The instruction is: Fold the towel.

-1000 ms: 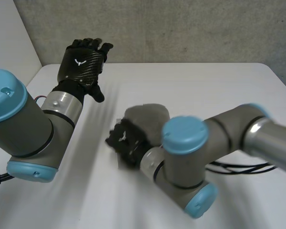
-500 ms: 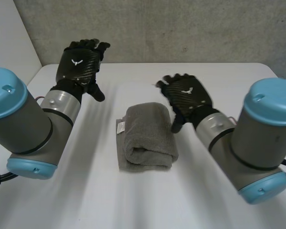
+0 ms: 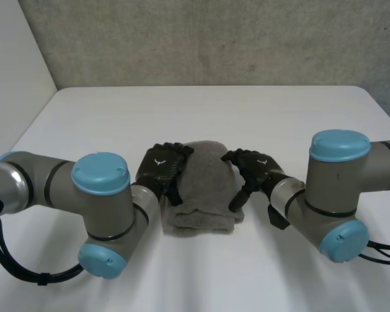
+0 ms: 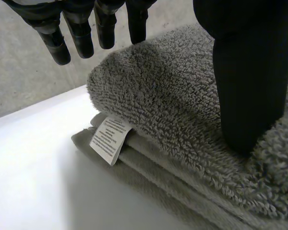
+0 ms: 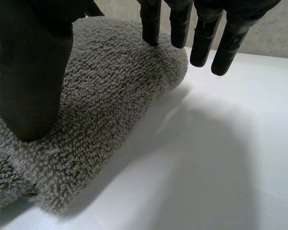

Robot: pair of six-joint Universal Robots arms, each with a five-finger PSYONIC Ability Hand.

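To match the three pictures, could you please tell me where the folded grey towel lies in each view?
Head view: towel central, between left hand and right hand.
Left wrist view: towel under the left hand's thumb.
Right wrist view: towel under the right hand's thumb.
Shared landmark: its rounded fold by the fingertips.

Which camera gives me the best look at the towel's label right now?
The left wrist view: the white label hangs in plain sight from the folded towel's edge, beside the left hand. The head view has that hand over that side of the towel; the right wrist view looks at the towel's opposite side.
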